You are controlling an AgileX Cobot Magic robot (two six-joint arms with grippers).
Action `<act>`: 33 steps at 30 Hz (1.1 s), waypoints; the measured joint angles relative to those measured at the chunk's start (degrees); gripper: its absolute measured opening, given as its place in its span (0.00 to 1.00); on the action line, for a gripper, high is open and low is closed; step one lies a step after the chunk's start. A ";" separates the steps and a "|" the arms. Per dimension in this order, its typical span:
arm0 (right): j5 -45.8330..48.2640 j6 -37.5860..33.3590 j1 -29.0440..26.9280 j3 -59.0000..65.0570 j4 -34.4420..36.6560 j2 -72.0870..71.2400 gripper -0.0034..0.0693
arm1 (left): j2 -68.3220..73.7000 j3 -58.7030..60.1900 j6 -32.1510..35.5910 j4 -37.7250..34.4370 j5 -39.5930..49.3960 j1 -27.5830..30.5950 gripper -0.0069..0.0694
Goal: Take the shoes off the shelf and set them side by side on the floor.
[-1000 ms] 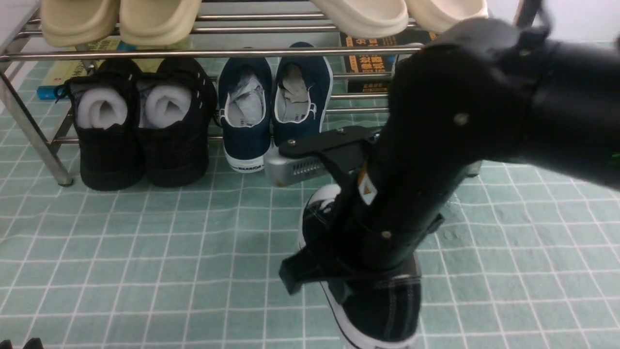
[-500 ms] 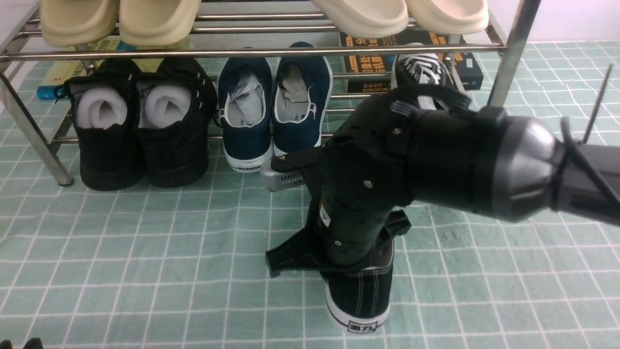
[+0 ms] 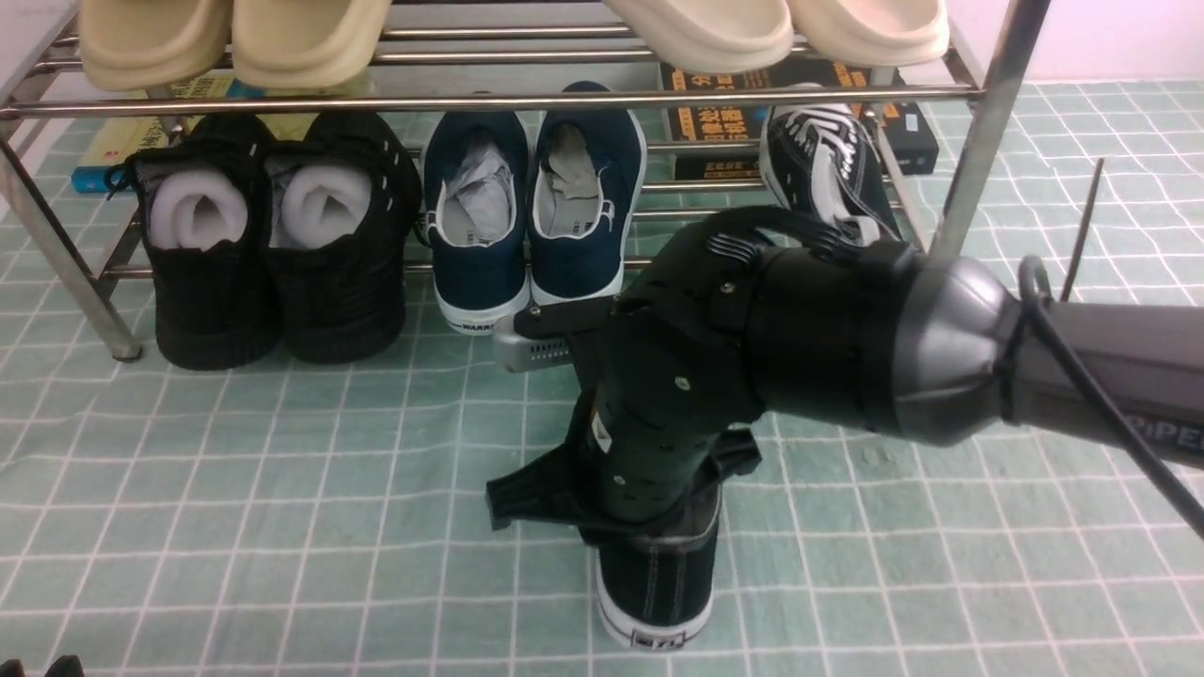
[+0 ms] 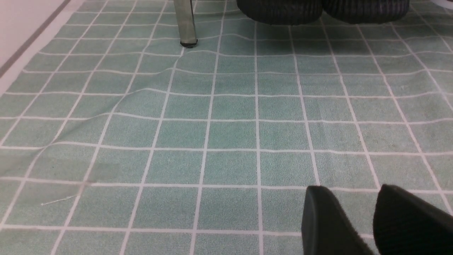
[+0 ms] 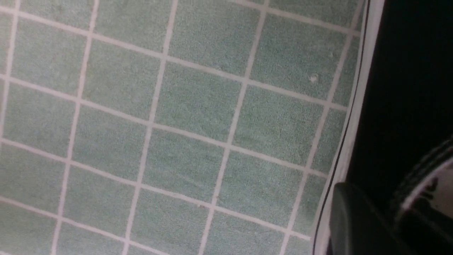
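One black canvas shoe (image 3: 658, 592) with a white-edged sole stands on the floor (image 3: 282, 489), heel toward me. My right gripper (image 3: 649, 527) reaches down at its collar, mostly hidden by the wrist. In the right wrist view one finger (image 5: 354, 219) lies against the shoe's black side (image 5: 407, 88); the other finger is hidden. The second shoe (image 3: 828, 155) with white laces lies on the lower tier of the chrome shelf (image 3: 423, 102), at its right end. My left gripper (image 4: 352, 187) hovers low over the floor, open and with nothing in it.
On the lower tier stand an all-black pair (image 3: 273, 244) stuffed with white foam and a navy pair (image 3: 531, 207). Cream slippers (image 3: 235, 38) sit on the upper tier. The shelf's legs (image 3: 978, 141) slant down to the floor. Boxes (image 3: 715, 122) lie behind.
My right arm has swung left and down with the shoe, which went from tilted to flat on the floor. The second shoe on the shelf came into view.
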 joint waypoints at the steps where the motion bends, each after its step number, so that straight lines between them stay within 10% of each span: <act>1: -0.23 0.00 0.00 -0.19 0.74 0.00 0.25 | 0.00 0.00 0.00 0.00 0.00 0.00 0.41; 9: 14.58 -16.38 -2.63 -8.40 8.02 -1.41 0.45 | 0.00 0.00 0.00 0.00 0.00 0.00 0.41; 17: 21.04 -29.68 -13.03 -16.23 10.96 -2.57 0.07 | 0.00 0.00 0.00 0.00 0.00 0.00 0.41; 21: 21.57 -31.85 -18.71 -16.23 10.32 -1.87 0.03 | 0.00 0.00 0.00 0.00 0.00 0.00 0.41; 33: 12.61 -36.56 -23.64 -16.23 -3.07 -1.03 0.29 | 0.00 0.00 0.00 0.00 0.02 0.00 0.41</act>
